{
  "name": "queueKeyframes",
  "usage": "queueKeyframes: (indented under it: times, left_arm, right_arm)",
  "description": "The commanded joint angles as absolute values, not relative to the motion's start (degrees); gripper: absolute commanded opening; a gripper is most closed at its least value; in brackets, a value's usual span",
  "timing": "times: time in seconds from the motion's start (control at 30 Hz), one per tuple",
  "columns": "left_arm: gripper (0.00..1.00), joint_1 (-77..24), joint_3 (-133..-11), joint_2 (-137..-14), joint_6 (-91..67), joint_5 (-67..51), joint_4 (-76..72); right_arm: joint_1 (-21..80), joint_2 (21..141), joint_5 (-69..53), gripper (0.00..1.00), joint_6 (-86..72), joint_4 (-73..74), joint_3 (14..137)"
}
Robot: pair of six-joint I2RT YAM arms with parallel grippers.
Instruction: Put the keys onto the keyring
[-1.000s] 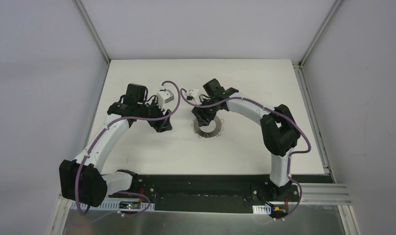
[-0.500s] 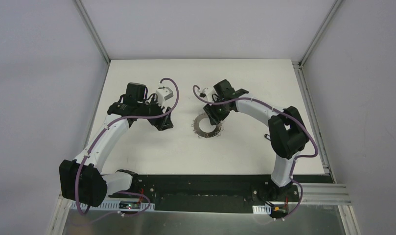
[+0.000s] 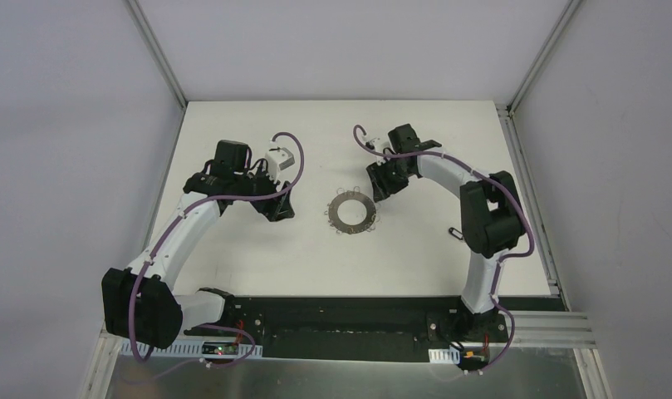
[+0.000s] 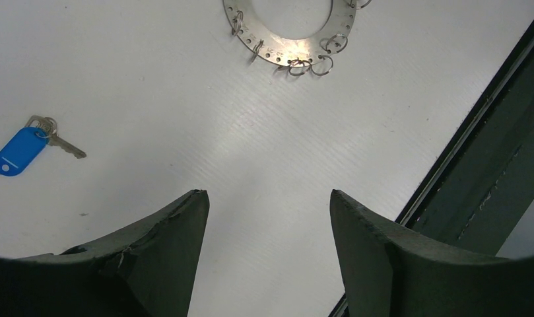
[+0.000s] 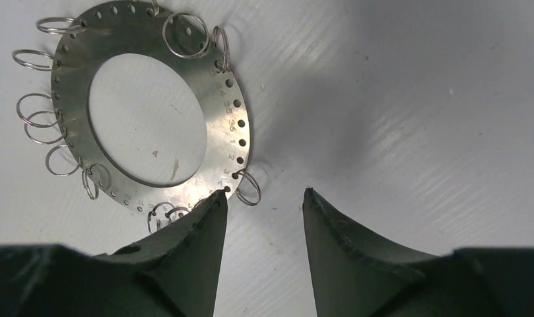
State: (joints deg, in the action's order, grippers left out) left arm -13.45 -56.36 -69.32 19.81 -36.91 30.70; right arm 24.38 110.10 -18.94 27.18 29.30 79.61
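Observation:
The keyring (image 3: 353, 214), a flat grey metal ring edged with small wire loops, lies flat mid-table. It also shows in the left wrist view (image 4: 284, 49) and the right wrist view (image 5: 232, 119). A key with a blue head (image 4: 16, 150) lies on the table, left of the ring in the left wrist view. My left gripper (image 3: 278, 212) (image 4: 267, 193) stands open and empty, well short of the ring. My right gripper (image 3: 380, 187) (image 5: 264, 193) is open and empty beside the ring's edge. Its left fingertip (image 5: 214, 201) overlaps the rim in view.
A small dark thing (image 3: 455, 233) lies on the white table to the right of the ring, too small to identify. The black base rail (image 3: 340, 316) runs along the near edge. Metal frame posts (image 3: 527, 71) border the table's back corners.
My right gripper has moved off the keyring to the right and back, leaving the whole ring uncovered from above. The left arm has hardly moved.

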Motion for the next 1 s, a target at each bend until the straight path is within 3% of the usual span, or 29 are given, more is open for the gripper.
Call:
queueKeyframes:
  times: [0.0, 0.6, 0.97]
  left_arm:
    - [0.69, -13.36, -57.83, -69.43, 19.05, -37.38, 30.28]
    - [0.69, -13.36, -57.9, -69.83, 19.53, -37.19, 30.72]
    - [0.69, -13.36, -59.08, -70.32, 20.3, -37.32, 31.11]
  right_arm:
    - [22.91, 112.88, -24.32, 0.49, 25.83, 32.12, 82.58]
    - [21.18, 116.34, -33.21, 0.32, 24.96, 33.16, 81.21]
    - [19.66, 115.66, -34.7, 0.05, 26.09, 34.02, 83.4]
